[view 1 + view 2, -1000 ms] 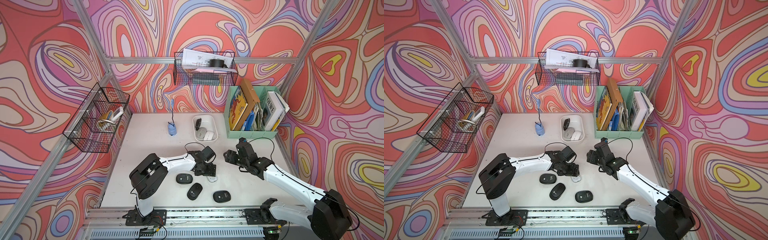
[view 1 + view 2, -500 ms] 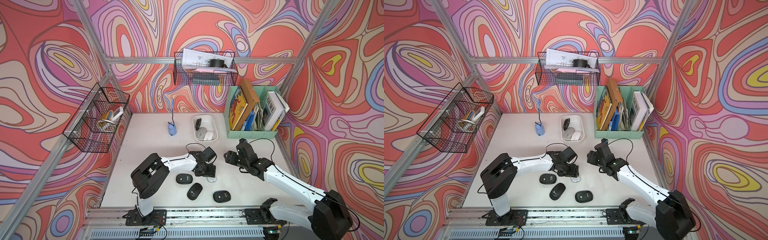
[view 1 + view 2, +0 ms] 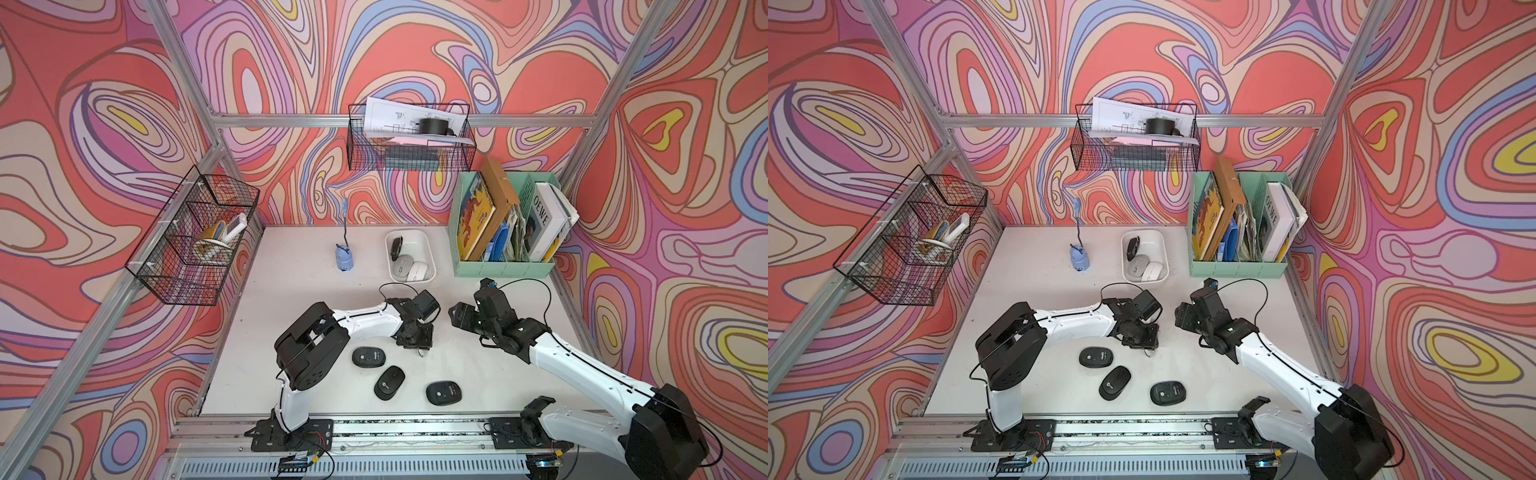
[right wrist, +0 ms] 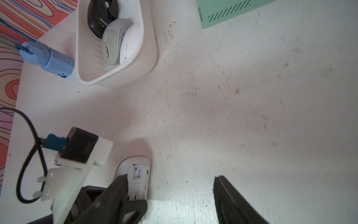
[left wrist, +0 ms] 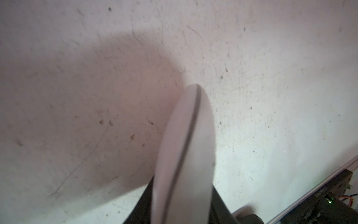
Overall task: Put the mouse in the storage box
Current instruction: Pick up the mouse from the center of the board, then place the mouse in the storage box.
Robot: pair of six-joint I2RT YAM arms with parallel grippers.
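Firmly clenched, the left gripper [image 5: 183, 194] pinches the white mouse [image 5: 186, 145] on edge between its jaws; the right gripper [image 4: 170, 180] gapes open at 2 o'clock, the storage box [image 4: 149, 58] at 12.

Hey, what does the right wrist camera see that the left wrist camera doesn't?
Only the right wrist view shows the box holding three mice, a blue gadget, a corner of the green organizer, the left arm's camera and the open right end effector. Only the left wrist view shows black hardware with a green light. Both show the white mouse gripped by the left end effector, and the table.
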